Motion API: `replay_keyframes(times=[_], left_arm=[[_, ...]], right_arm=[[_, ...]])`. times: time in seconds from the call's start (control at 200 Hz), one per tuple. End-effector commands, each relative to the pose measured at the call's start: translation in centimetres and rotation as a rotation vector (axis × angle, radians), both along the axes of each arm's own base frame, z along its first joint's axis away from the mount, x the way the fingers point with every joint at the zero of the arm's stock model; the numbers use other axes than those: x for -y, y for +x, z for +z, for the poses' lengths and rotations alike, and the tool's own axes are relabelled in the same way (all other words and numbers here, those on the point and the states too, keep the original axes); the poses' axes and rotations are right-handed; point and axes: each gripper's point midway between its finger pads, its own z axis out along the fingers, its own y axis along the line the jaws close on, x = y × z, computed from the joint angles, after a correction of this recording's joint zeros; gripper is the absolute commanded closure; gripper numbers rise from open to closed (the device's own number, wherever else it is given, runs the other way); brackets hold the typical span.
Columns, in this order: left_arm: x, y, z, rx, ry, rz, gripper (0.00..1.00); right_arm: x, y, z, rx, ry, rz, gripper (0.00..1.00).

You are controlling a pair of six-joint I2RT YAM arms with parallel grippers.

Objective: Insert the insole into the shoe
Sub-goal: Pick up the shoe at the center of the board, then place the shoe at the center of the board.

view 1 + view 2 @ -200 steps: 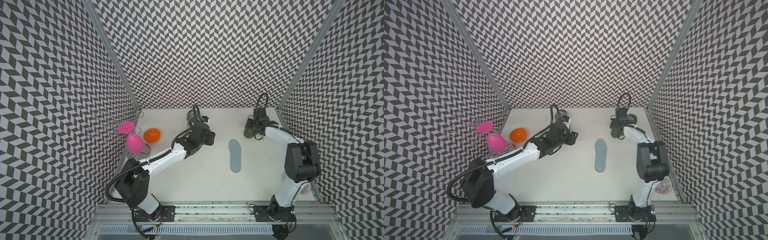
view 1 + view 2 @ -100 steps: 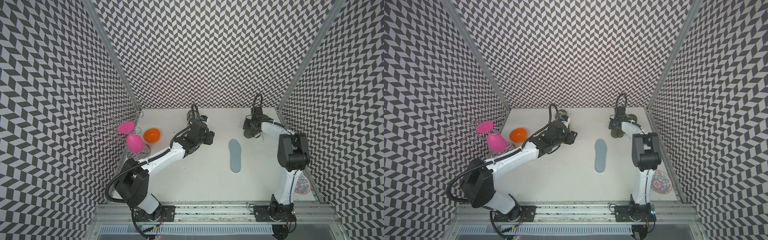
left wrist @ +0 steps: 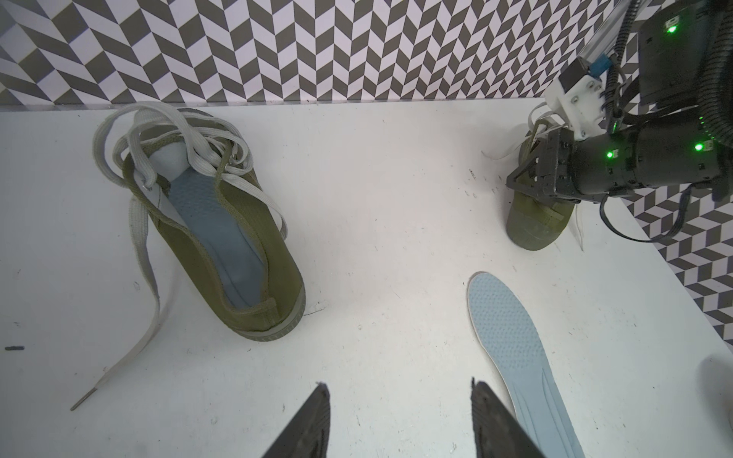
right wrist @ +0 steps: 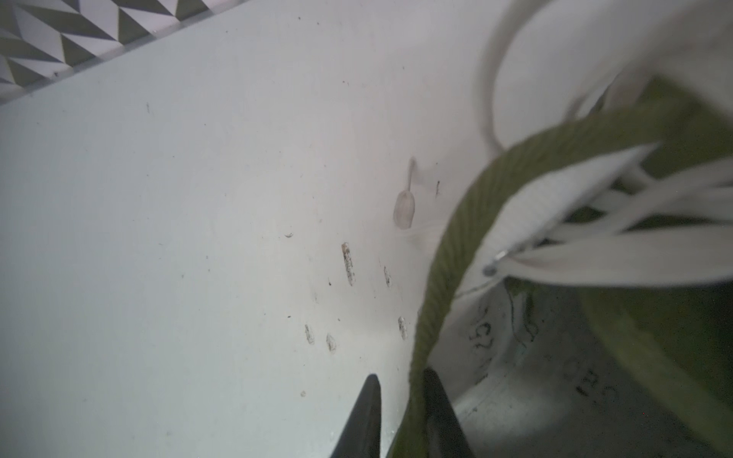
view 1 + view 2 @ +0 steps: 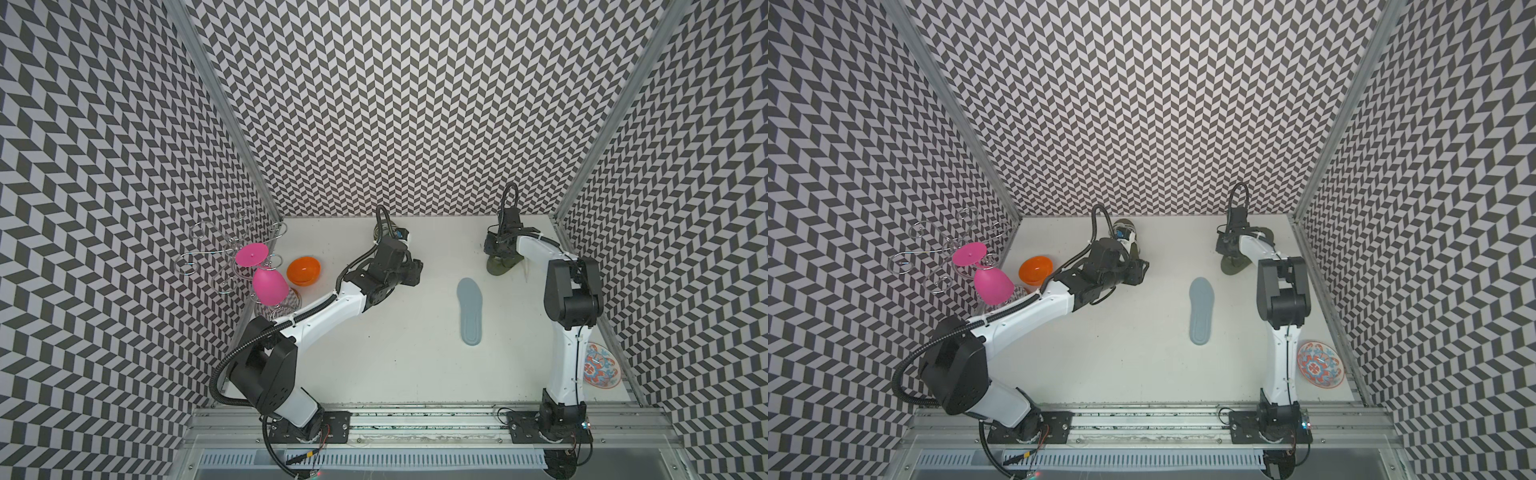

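The right claw (image 4: 401, 376) is pinched shut on the green rim of the shoe (image 3: 533, 226), at the far right of the bench (image 5: 395, 353). The blue insole (image 5: 469, 309) lies flat on the bench, a bit nearer than that shoe and not touching it. The left claw (image 3: 398, 386) is open and holds nothing. It hangs over the bench, left of the insole. A 2nd shoe (image 3: 277, 257) sits at the far edge of the bench, behind the left claw, with a blue pad (image 3: 222, 226) inside.
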Motion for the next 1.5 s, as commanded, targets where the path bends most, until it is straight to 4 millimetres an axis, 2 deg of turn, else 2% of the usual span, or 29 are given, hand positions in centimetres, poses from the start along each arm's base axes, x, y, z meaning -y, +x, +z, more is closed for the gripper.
replay_keyframes(times=[0.0, 0.075, 0.175, 0.33, 0.491, 0.601, 0.741, 0.851, 1.011, 1.242, 1.377, 1.447, 1.492], left_arm=[[-0.1, 0.2, 2.7, 0.039, -0.045, 0.009, 0.43], [-0.3, 0.3, 2.8, 0.042, -0.049, 0.013, 0.43], [-0.5, 0.3, 2.9, 0.042, -0.054, 0.02, 0.43], [-1.3, 0.5, 3.3, 0.049, -0.063, 0.043, 0.43], [-3.1, 1.0, 3.8, 0.058, -0.066, 0.081, 0.43], [-5.1, 1.4, 4.4, 0.067, -0.069, 0.123, 0.43], [-7.5, 1.6, 5.5, 0.084, -0.079, 0.17, 0.42], [-8.7, 1.5, 6.2, 0.096, -0.083, 0.189, 0.42], [-9.0, 1.3, 6.8, 0.105, -0.083, 0.186, 0.42], [-9.0, 1.1, 6.3, 0.093, -0.077, 0.183, 0.42], [-8.6, 1.2, 5.8, 0.076, -0.091, 0.173, 0.42], [-8.1, 1.2, 5.6, 0.072, -0.097, 0.157, 0.43], [-7.7, 1.1, 5.3, 0.069, -0.094, 0.149, 0.43]], right_arm=[[-0.4, -0.2, 0.5, 0.0, 0.013, 0.032, 0.94], [-0.9, 0.3, 2.5, 0.059, -0.005, 0.06, 1.0], [-2.2, 0.7, 5.7, 0.135, -0.001, 0.11, 1.0], [-5.8, 0.4, 10.0, 0.225, -0.019, 0.21, 1.0], [-10.5, -1.1, 13.5, 0.285, -0.024, 0.316, 1.0], [-13.9, -3.3, 14.5, 0.287, -0.027, 0.368, 1.0], [-17.3, -7.4, 12.9, 0.25, 0.02, 0.424, 1.0], [-18.8, -10.7, 10.5, 0.199, 0.027, 0.454, 1.0], [-20.9, -16.1, 7.0, 0.101, -0.006, 0.5, 1.0], [-22.3, -24.0, 4.5, 0.005, 0.05, 0.539, 0.99], [-25.0, -27.7, 3.2, -0.043, 0.159, 0.605, 0.91], [-26.2, -28.4, 3.1, -0.057, 0.197, 0.626, 0.8], [-26.3, -28.4, 3.4, -0.052, 0.203, 0.631, 0.76]])
